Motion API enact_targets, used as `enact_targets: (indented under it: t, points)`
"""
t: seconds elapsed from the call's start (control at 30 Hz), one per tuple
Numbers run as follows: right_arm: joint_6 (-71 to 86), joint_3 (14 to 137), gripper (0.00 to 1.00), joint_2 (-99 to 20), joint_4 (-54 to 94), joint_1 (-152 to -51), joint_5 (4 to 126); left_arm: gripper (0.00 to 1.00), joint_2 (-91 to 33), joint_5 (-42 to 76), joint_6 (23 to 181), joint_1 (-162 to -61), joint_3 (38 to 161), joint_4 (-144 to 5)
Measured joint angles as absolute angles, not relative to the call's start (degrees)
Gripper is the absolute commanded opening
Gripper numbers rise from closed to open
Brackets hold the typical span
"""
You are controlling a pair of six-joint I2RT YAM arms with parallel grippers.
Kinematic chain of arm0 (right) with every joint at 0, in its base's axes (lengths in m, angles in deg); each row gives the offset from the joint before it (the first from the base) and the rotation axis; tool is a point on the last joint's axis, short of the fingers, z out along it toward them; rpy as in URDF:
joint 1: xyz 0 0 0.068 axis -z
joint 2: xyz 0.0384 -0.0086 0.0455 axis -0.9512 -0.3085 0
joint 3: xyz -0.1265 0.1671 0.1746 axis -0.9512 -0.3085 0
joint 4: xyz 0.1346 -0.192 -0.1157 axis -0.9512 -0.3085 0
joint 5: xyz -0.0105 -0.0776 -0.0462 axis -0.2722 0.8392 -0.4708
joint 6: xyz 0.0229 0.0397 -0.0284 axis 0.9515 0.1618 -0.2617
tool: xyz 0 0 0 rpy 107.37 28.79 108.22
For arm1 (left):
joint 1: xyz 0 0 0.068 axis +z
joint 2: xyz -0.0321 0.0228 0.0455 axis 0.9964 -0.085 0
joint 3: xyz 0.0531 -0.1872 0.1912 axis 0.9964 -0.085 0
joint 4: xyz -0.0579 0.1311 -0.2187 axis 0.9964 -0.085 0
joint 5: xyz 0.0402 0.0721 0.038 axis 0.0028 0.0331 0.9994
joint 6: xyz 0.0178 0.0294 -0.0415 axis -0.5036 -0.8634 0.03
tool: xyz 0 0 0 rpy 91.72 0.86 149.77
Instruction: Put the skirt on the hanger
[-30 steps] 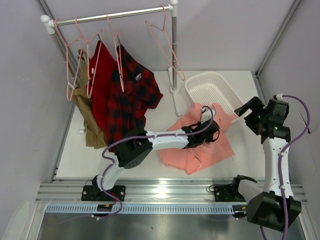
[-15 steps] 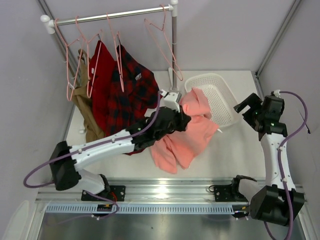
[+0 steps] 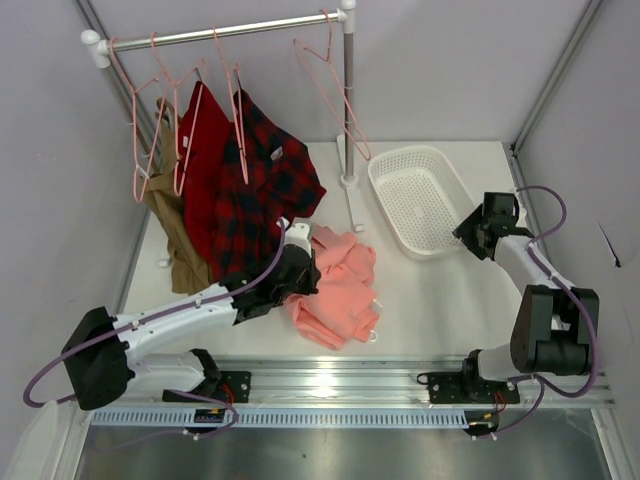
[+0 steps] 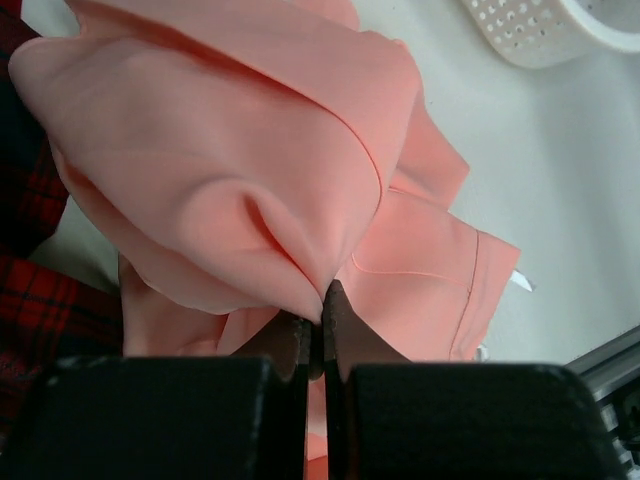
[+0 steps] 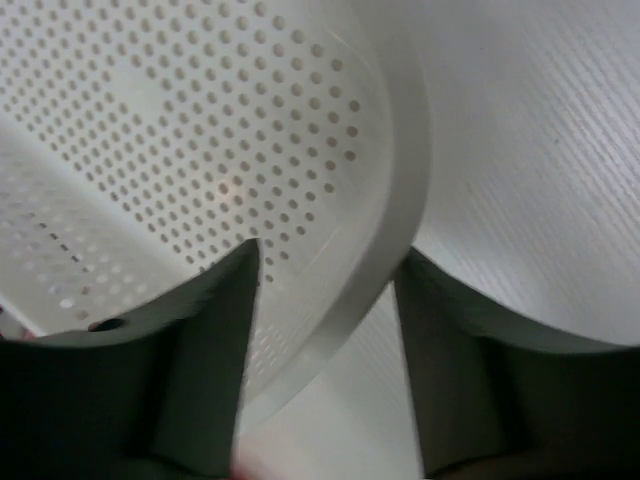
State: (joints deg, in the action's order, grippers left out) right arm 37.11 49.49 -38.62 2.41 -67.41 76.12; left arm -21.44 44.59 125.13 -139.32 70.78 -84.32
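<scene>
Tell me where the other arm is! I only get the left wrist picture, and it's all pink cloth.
Observer: The right gripper is over at the white basket, fingers apart, one on each side of its near rim.
Operator: Is my skirt up in the air?
Observer: No. From above, the skirt mostly lies bunched on the table beside the plaid shirt; the left gripper pinches one fold.
Operator: Where's a hanger?
Observer: A bare pink hanger hangs on the white rail at the back, near its right end.
</scene>
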Motion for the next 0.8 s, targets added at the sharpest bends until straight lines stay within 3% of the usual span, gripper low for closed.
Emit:
enact_targets:
  t: [0.07,0.1,0.13,0.2,0.53,0.57,0.67,0.7,0.8]
  points:
    - [37.09,49.53,0.41,-39.95,3.08,-67.23,77.41,0.0,-21.86,44.28,125.13,-139.32,70.3,-84.1]
    - [36.85,49.66,0.2,-40.96,3.48,-66.95,77.91,0.0,-22.34,44.04,125.13,-139.32,70.3,-83.92]
    - [36.65,50.1,0.11,-41.92,3.78,-66.58,77.98,0.0,-23.01,43.56,125.13,-139.32,70.3,-83.6]
    - [38.73,51.98,0.0,-44.02,5.44,-65.2,78.2,0.0,-24.5,42.79,125.11,-139.32,70.3,-83.03]
    - [32.96,70.75,0.02,-57.46,3.72,-56.2,76.99,0.0,-30.31,37.75,121.92,-139.32,73.49,-81.76]
    - [32.5,72.76,0.04,-58.38,3.39,-55.67,77.1,0.0,-30.36,37.16,121.46,-139.32,74.08,-81.48]
    - [31.69,76.04,0.25,-59.04,3.24,-54.91,78.22,0.0,-30.42,36.19,120.5,-139.32,75.52,-81.06]
    - [31.78,76.26,0.51,-58.71,3.17,-54.91,78.72,0.0,-30.49,35.91,120.3,-139.32,75.85,-81.06]
    - [32.57,76.24,0.82,-57.37,1.88,-54.93,79.29,0.0,-31.04,35.43,119.87,-139.32,76.66,-81.1]
